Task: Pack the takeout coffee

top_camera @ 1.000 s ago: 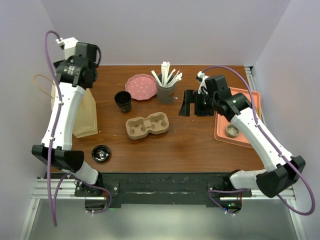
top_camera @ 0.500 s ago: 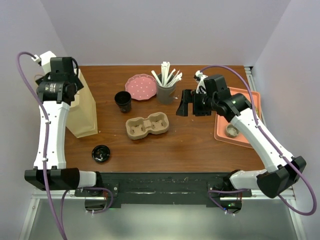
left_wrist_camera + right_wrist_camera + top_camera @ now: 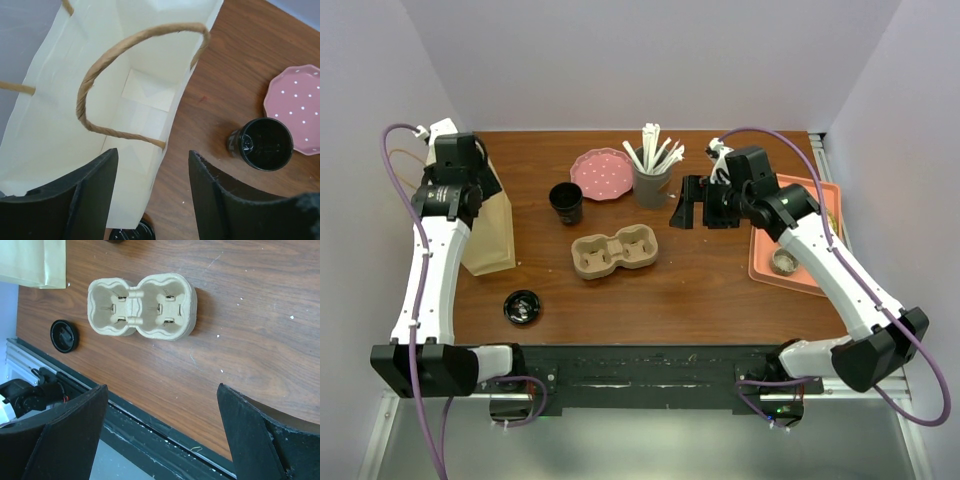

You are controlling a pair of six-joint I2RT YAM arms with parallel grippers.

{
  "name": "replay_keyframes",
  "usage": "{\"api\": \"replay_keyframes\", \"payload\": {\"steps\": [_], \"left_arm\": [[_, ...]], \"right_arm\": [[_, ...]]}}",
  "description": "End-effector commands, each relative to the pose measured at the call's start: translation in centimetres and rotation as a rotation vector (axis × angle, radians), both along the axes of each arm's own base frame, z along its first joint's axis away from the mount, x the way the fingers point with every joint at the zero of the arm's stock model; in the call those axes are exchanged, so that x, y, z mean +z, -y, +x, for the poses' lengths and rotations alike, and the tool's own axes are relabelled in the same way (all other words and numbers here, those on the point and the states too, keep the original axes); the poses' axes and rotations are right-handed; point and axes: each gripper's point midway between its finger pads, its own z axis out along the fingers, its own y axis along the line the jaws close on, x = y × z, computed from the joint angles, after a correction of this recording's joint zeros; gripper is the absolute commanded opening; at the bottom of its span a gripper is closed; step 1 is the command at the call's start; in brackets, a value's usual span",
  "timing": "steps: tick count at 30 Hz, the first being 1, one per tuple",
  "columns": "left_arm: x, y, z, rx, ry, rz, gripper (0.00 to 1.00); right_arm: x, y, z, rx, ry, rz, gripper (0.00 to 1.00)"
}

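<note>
Left gripper: jaws stood apart with nothing between them, poised above the open mouth of the bag.
Right gripper: jaws were spread wide and held nothing – it hung over the table, just right of the stick holder.
Coffee: it was not made out in any view, so its place could not be told.
Bag: it stood upright at the table's left edge, with its folded paper floor in sight.
Cup: lidless and upright, just beside the pink plate.
Carrier: it sat mid-table, nearer the front than the cup.
Lid: it lay loose and flat near the front edge, well apart from the cup.
</note>
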Motion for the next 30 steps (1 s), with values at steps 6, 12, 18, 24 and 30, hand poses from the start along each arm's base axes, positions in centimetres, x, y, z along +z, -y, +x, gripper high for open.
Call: {"api": "replay_keyframes", "payload": {"steps": [6, 12, 18, 24, 30], "left_arm": [[1.4, 0.4, 2.5, -0.102, 0.082, 0.055, 0.52], [1.0, 0.2, 2.4, -0.088, 0.067, 0.051, 0.50], [0.5, 0.7, 1.4, -0.081, 0.051, 0.012, 0.58], [0.6, 0.6, 0.0, -0.030, 0.052, -0.020, 0.73], [-1.5, -0.1, -0.7, 0.003, -0.022, 0.000, 0.73]], "right_arm": [[1.9, -0.9, 0.8, 0.009, 0.048, 0.041, 0.93], [2.3, -0.8, 0.9, 0.008, 0.060, 0.040, 0.93], [1.5, -0.6, 1.5, -0.007, 0.057, 0.011, 0.93], [0.8, -0.8, 2.7, -0.036, 0.056, -0.015, 0.91], [-0.3, -2.2, 2.8, -0.029, 0.030, -0.032, 0.91]]}}
